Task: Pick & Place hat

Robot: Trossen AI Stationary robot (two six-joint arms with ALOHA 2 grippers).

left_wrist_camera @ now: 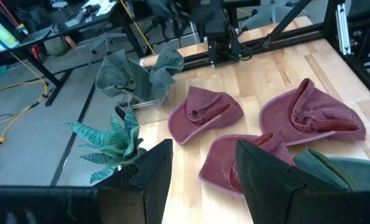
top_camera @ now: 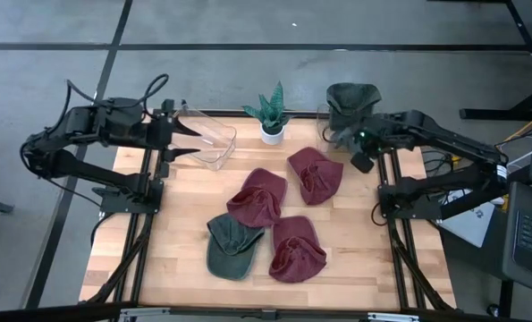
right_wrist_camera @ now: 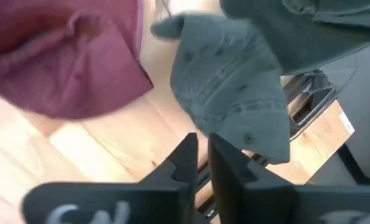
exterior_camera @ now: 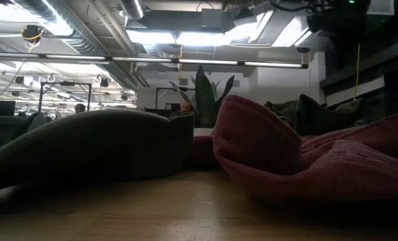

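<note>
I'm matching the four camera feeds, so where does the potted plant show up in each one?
High view: potted plant at the table's far edge, centre.
Low view: its dark leaves rise behind the hats, mid-picture.
Left wrist view: leaves at lower left, by the end effector.
Right wrist view: not in it.
Shared landmark: the green hat in the clear bin.
</note>
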